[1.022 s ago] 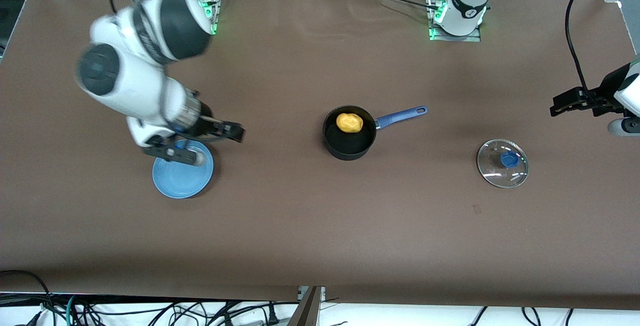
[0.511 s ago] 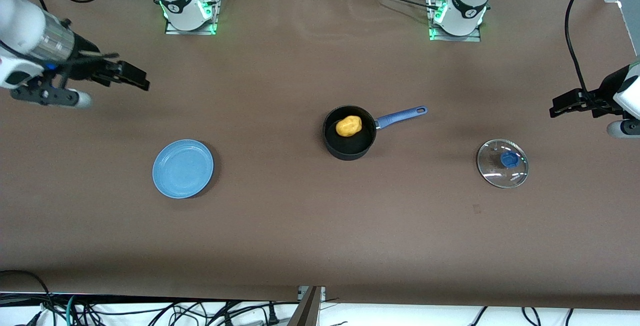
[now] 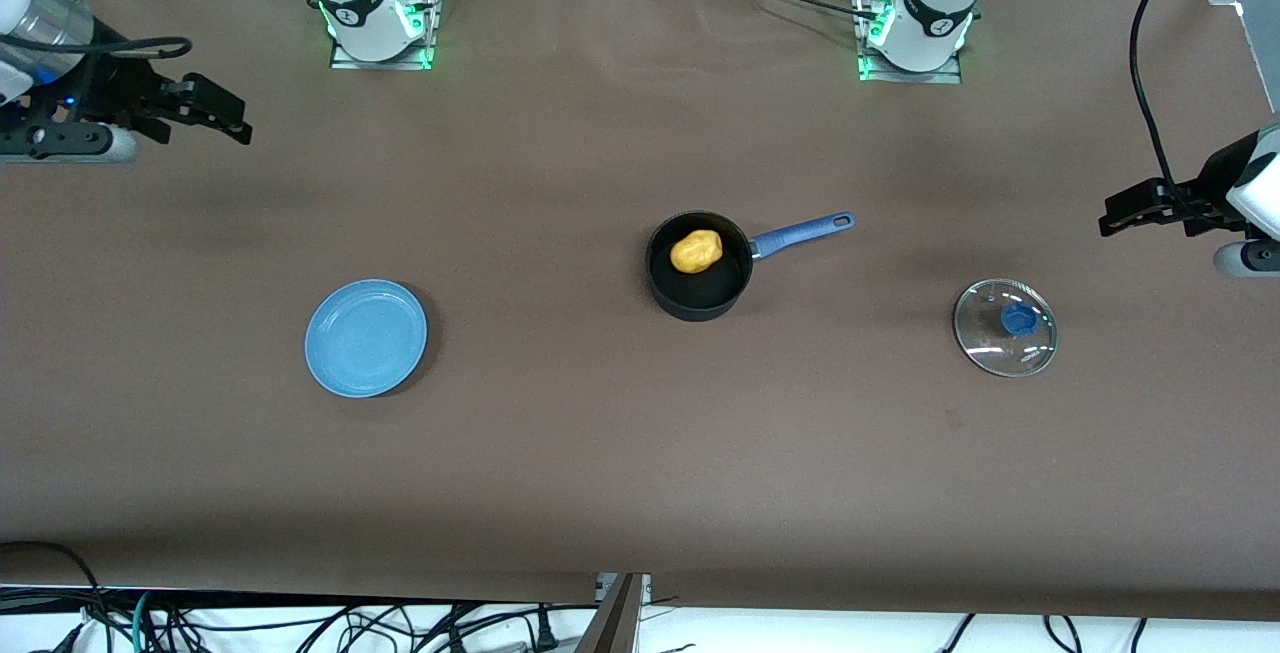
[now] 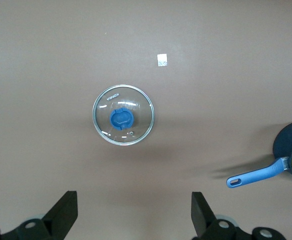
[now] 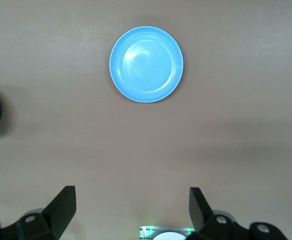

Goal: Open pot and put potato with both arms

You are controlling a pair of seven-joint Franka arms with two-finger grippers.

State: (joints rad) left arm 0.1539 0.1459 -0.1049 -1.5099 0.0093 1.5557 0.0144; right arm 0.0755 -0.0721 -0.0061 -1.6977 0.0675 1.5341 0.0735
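Task looks finished: potato (image 3: pixel 696 251) sits in the pot (image 3: pixel 699 267), lid (image 3: pixel 1005 327) off nearby. Left gripper (image 4: pixel 133 215) and right gripper (image 5: pixel 131 212) hover at their table ends, jaws wide, empty.

text: "KONKA", mirrored | on: glass lid (image 4: pixel 123 121) rim | other readable text: none

The right gripper (image 3: pixel 215 118) hangs in the air at the right arm's end of the table, its fingers (image 5: pixel 61 202) spread wide and holding nothing. The left gripper (image 3: pixel 1125 213) hangs at the left arm's end, fingers (image 4: pixel 66 207) likewise wide apart and empty. Both arms are drawn back toward their own table ends.
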